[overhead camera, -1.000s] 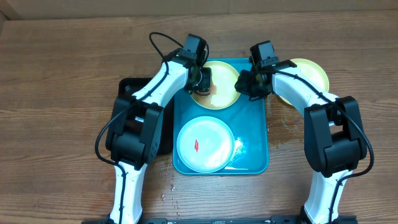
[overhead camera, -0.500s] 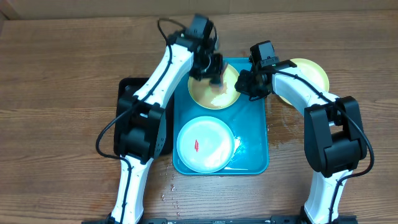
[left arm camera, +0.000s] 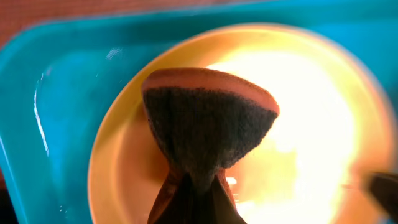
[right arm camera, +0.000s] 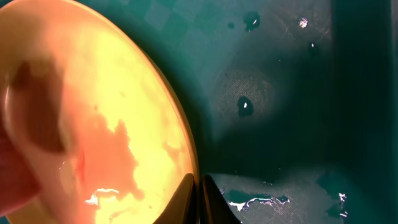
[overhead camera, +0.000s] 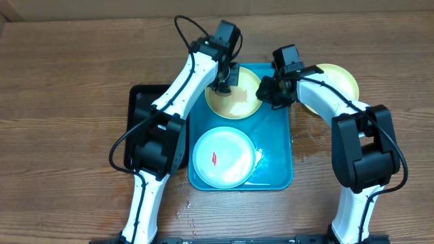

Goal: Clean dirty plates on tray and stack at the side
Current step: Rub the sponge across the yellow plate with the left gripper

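On teal tray [left arm camera: 62, 93], plate [left arm camera: 311, 93] partly behind sponge [left arm camera: 208, 124].

a brown wooden table [overhead camera: 61, 61] carries a black tray [overhead camera: 137, 100] on its left part. wet spots [overhead camera: 308, 146] shine on the wood at the right. a folded sponge [left arm camera: 208, 124] shows a dark rough face and an orange edge.

teal tray [overhead camera: 277, 146], yellow plate [overhead camera: 242, 106], red-smeared white plate [overhead camera: 232, 161]
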`<control>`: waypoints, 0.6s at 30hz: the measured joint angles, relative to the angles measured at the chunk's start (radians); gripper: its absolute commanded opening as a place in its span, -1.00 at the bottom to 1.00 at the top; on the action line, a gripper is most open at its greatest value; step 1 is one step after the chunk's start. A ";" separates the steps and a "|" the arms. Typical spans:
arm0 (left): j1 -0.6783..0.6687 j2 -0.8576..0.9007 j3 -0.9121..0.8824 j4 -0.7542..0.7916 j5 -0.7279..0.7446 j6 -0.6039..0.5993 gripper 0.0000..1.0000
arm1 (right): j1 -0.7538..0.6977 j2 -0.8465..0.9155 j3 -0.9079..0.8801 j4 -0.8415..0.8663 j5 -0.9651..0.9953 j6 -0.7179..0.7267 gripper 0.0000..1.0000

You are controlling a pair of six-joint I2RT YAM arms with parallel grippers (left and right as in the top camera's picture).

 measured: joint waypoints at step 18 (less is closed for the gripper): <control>0.003 0.000 -0.129 0.170 0.351 -0.068 -0.92 | 0.000 0.000 -0.002 0.002 0.001 0.001 -0.92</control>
